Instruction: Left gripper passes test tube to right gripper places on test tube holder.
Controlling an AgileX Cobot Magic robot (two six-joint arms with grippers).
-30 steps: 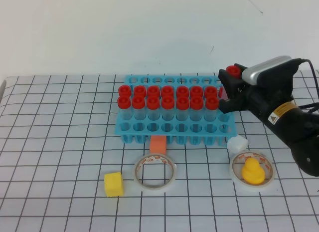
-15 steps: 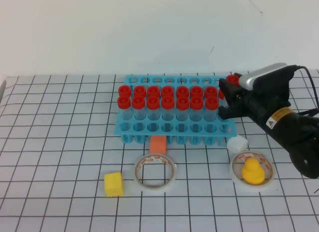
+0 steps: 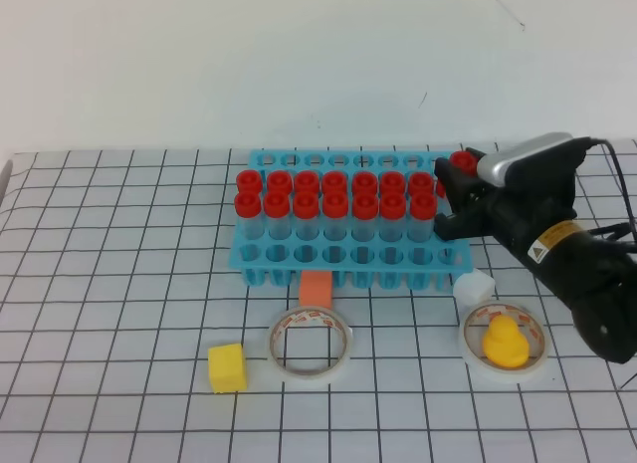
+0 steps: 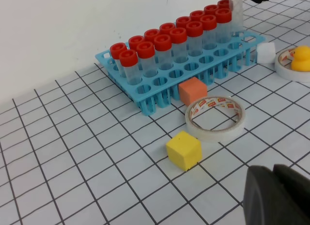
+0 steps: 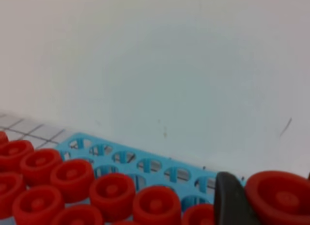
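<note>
Spreading across the frame, the gridded worktop (image 3: 119,284) carries the test tube holder (image 3: 348,256) at centre, with 2 rows of red-capped tubes. At centre right, the right gripper (image 3: 453,194) is clamped on the test tube (image 3: 463,164) at the holder's right end. Only a dark edge of the left gripper (image 4: 276,196) shows at lower right of the left wrist view, so I cannot tell its state.

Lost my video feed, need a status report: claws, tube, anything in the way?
Right claw shut on test tube, at right end of test tube holder. Left claw out of overhead view, state unclear. Seated capped tubes crowd the spot.
</note>
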